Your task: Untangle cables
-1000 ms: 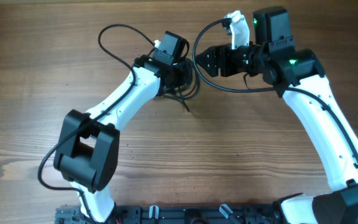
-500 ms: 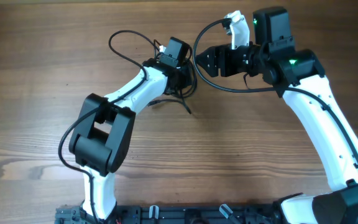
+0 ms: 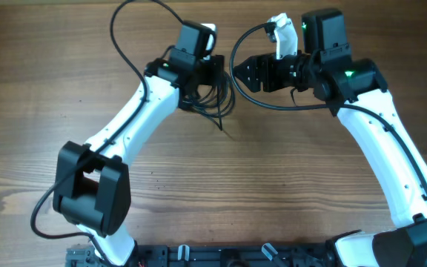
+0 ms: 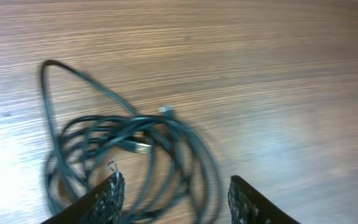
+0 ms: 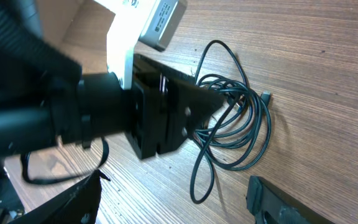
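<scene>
Brown wood-grain surface (image 3: pixel 310 185) showed in every view, with a dark area and equipment past its edge at the lower left of the right wrist view. A black frame rail (image 3: pixel 221 256) ran along the near edge in the overhead view.

The thin black cables (image 4: pixel 129 162) lay flat on the surface at the far middle, wound into one loose, overlapping coil of several loops. A small plug connector (image 4: pixel 165 112) showed at the coil's edge, and another plug sat inside the loops. How many cords there were I could not tell.

In the left wrist view one narrow loop stuck out of the coil to the upper left, so the bundle's long axis ran diagonally from there down to the lower right. In the overhead view a narrow loop poked out toward the near edge.

The left gripper (image 4: pixel 176 182) hung right over the coil, jaws apart, with cable loops on the surface under the gap and nothing pinched. The right gripper (image 5: pixel 174 180) was spread wide and empty, pointing at the coil from just beside it.
</scene>
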You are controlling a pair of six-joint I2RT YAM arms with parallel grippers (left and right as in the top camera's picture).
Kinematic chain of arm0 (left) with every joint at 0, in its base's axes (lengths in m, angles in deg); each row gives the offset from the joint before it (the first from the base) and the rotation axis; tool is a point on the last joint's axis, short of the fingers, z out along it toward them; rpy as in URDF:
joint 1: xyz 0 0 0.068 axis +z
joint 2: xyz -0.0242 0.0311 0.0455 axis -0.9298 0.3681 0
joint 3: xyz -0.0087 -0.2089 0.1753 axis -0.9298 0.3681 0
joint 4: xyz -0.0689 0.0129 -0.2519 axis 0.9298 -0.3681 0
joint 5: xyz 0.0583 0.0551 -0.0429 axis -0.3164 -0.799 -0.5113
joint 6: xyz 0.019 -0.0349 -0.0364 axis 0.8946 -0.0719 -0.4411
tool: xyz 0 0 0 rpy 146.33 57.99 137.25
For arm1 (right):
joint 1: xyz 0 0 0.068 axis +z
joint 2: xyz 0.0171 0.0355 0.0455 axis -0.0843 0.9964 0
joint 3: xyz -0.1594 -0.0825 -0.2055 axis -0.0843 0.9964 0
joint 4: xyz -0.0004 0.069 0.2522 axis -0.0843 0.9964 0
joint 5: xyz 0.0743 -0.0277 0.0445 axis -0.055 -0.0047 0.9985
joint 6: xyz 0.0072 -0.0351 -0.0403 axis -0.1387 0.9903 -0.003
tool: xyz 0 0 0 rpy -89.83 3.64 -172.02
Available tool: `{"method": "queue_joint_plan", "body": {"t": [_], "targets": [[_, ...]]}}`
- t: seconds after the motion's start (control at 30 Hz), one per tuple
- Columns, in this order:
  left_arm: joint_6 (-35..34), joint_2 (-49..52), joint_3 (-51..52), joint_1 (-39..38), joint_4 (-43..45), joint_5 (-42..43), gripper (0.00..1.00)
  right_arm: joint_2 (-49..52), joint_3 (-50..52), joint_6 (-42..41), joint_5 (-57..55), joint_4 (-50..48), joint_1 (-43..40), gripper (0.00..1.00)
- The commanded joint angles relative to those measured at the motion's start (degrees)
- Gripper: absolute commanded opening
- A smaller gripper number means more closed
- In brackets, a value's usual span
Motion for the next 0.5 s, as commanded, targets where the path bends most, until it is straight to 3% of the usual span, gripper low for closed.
{"method": "queue_joint_plan", "body": {"t": [0.0,0.13,0.33,0.47], "targets": [[5.0,4.5,0.0,4.7,1.5,-0.1,0.53,0.6,-0.2,-0.7,-0.3,0.3,-0.1,0.77],[13.0,8.4,0.0,8.1,5.4,8.2,0.47,0.6,-0.2,-0.7,-0.3,0.5,-0.1,0.77],[22.6,10.5,0.0,8.1,9.2,9.9,0.38,0.6,-0.2,-0.7,-0.3,0.5,-0.1,0.77],[25.4,10.8,0.0,8.0,10.5,9.9,0.33,0.6,-0.2,-0.7,-0.3,0.5,-0.1,0.77]]}}
